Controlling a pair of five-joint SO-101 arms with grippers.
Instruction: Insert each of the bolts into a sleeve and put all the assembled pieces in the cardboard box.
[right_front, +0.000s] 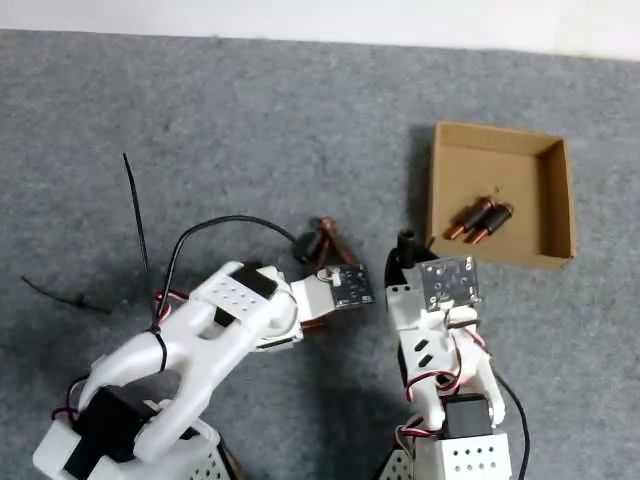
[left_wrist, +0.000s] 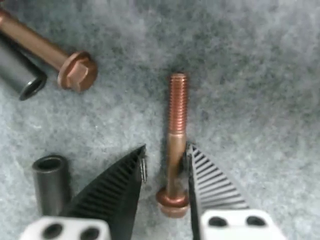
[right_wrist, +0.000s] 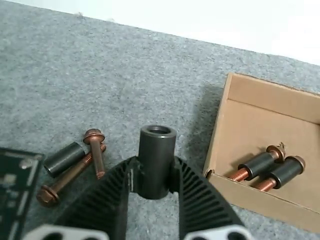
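Straddles a bolt (left_wrist: 175, 145) at its smooth shank with the left gripper (left_wrist: 165, 157). Holds ribbed black fingers (left_wrist: 115, 190) open around it, flanged head toward the wrist, threaded tip pointing away over the grey carpet (left_wrist: 260, 75). Clamps a sleeve (right_wrist: 156, 160) upright with the right gripper (right_wrist: 153, 170), between the same wedge-shaped ribbed fingers, round bore open at the top.

From the left wrist: picks out the copper thread and the washer-like flange in close detail. Adds a loose bolt (left_wrist: 50, 55) lying flat, hex head showing, with a lying sleeve (left_wrist: 20, 75) just beside its shank, and another lying sleeve (left_wrist: 50, 182) near one finger.

From the right wrist: takes in the box (right_wrist: 270, 95) beyond the held sleeve, plain brown cardboard with low walls. Finds in it two assembled pieces (right_wrist: 260, 165) side by side, each a dull black tube with a copper head at one end and thread at the other.

From above: sets out the layout.
- Puts the box toward the carpet's far right corner, open side up, the pieces slanted near the middle of its floor.
- Puts both grippers near the carpet's middle, close but apart, the held sleeve just off the box's near left corner.
- Shows white arms (right_front: 230, 300) rising from the near edge, and thin black cable ties (right_front: 137, 215) lying on the carpet's left half.
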